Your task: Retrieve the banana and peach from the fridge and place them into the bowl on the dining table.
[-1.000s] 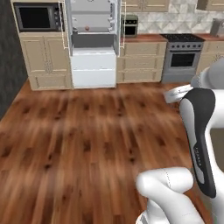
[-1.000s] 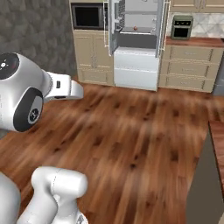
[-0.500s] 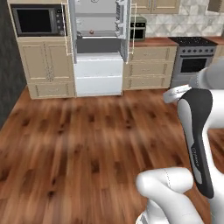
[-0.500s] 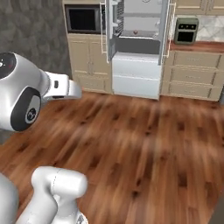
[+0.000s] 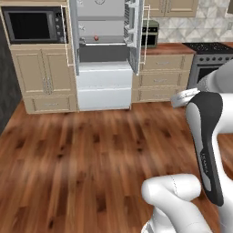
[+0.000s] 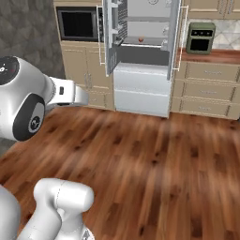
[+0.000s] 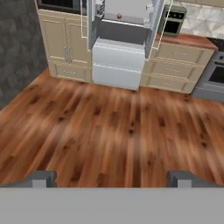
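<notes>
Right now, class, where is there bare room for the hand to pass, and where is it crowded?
Bare wood floor runs up to the fridge. The wide gap between its open doors is free. The lit shelf is tighter: the peach sits there. The hand hangs wide open.

The arm [image 5: 207, 136] is glossy white with rounded, bulbous links. A long dark grey cover panel runs along one link at the right of the left base view. In the right base view a round dark joint cap [image 6: 29, 123] carries a small pale mark.
</notes>
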